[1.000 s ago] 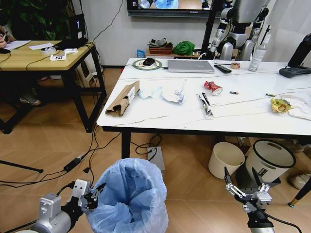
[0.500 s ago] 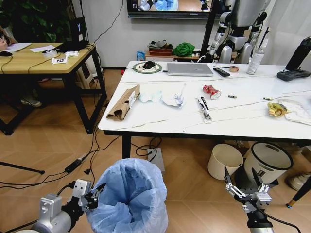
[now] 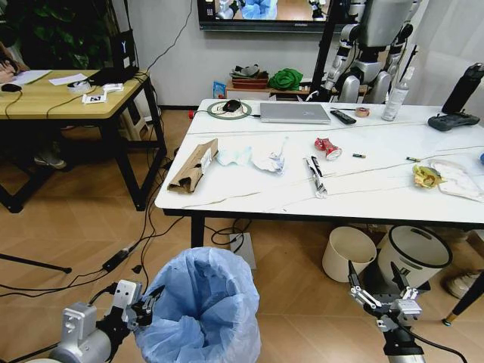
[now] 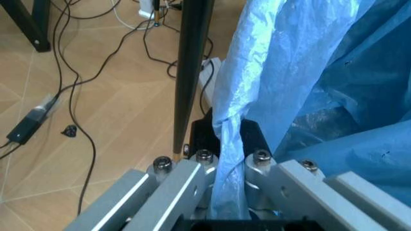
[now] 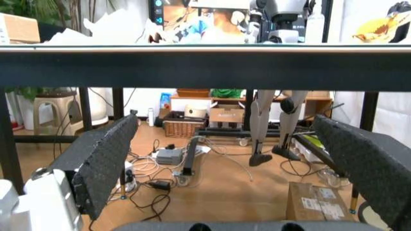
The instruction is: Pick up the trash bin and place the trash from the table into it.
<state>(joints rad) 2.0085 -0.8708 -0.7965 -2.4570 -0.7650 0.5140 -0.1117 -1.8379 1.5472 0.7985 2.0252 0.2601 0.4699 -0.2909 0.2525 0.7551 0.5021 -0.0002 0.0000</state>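
The trash bin [image 3: 203, 306], lined with a crinkly light-blue bag, hangs low at the front, and my left gripper [image 3: 145, 305] is shut on the bag at its rim [image 4: 228, 159]. On the white marble table [image 3: 249, 195] lies the trash: torn brown cardboard [image 3: 193, 164], crumpled pale paper [image 3: 233, 156] and white paper [image 3: 271, 156], a crushed red can [image 3: 327, 147], a silver wrapper [image 3: 315, 175], a yellow wrapper [image 3: 425, 176] and a clear packet [image 3: 459, 178]. My right gripper [image 3: 380, 290] stands open and empty below the table's front edge, its black pads [image 5: 106, 159] spread wide.
A laptop [image 3: 296, 113], remote [image 3: 345, 116], bottle [image 3: 391, 101] and black controller [image 3: 452, 121] sit at the table's far side. A cream bucket [image 3: 348, 252] and a white bin with black rim [image 3: 412, 253] stand under the table. A wooden desk [image 3: 68, 94] is left; cables cross the floor.
The whole head view has shifted a little, so the table sits slightly lower. Both grippers and the bin keep their places in the view.
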